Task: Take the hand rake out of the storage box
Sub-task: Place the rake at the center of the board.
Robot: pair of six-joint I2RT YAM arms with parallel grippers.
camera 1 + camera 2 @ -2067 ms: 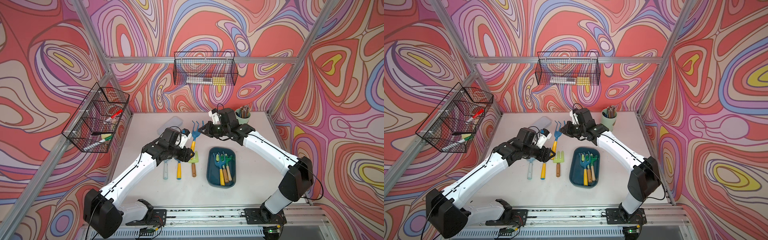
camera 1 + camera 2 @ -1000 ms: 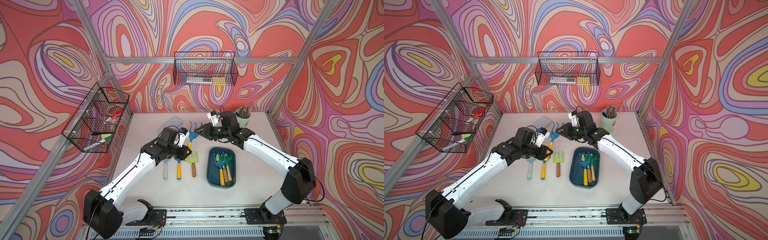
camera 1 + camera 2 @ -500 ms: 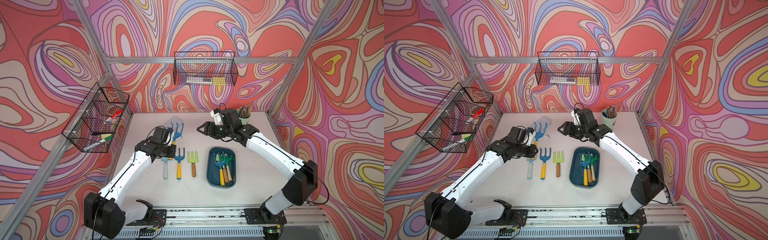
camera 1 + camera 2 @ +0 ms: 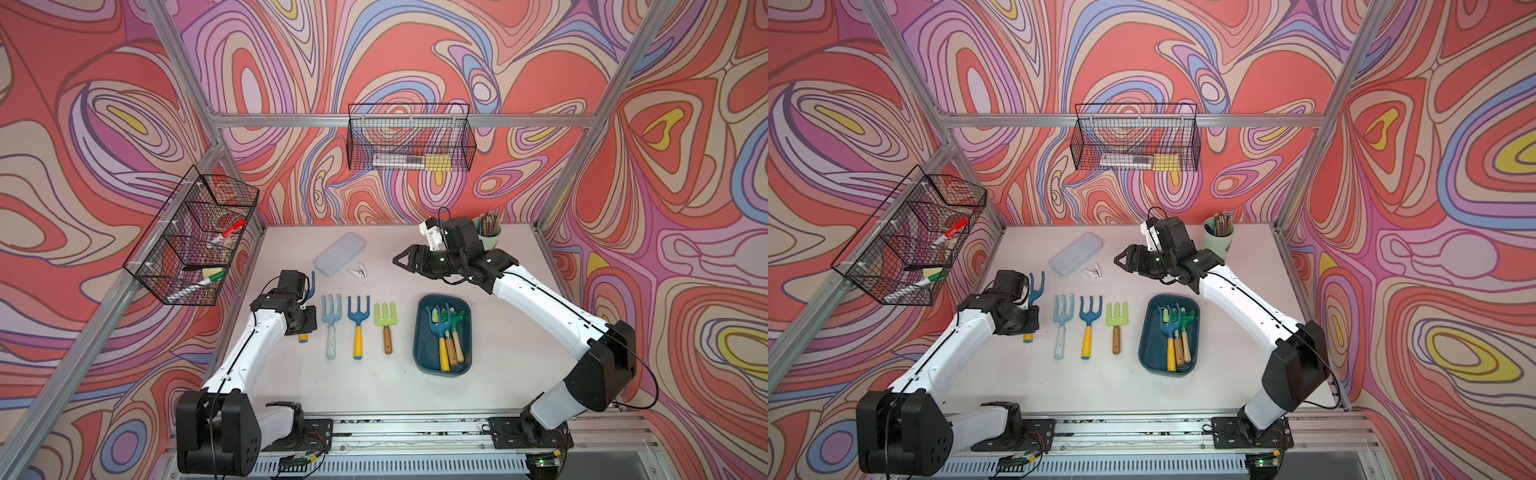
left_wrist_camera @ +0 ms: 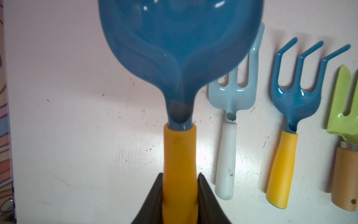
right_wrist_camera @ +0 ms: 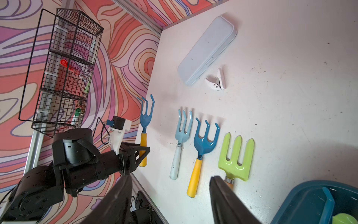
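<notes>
The dark teal storage box [image 4: 420, 332] [image 4: 1144, 338] sits right of centre and holds several hand rakes [image 4: 438, 328]. One blue hand rake with a yellow handle [image 4: 311, 283] [image 4: 1037, 286] [image 5: 180, 48] is out of the box. My left gripper [image 4: 305, 321] [image 4: 1030, 320] [image 5: 180, 186] is shut on its handle at the left end of a row of rakes, tines pointing to the back. My right gripper [image 4: 400, 262] [image 4: 1121, 259] [image 6: 170, 177] hovers open and empty behind the box, whose corner [image 6: 310, 199] shows in the right wrist view.
Three rakes lie side by side on the table: light blue [image 4: 331, 320], blue with a yellow handle [image 4: 358, 322], lime green [image 4: 386, 322]. A pale case [image 4: 340, 259] and a white clip [image 4: 357, 272] lie behind them. A mint cup [image 4: 490, 239] stands back right. Wire baskets [image 4: 195, 245] hang on the walls.
The blue rake passed from my right gripper to my left. The left arm carried it left and down to the end of the row. The right gripper opened.
</notes>
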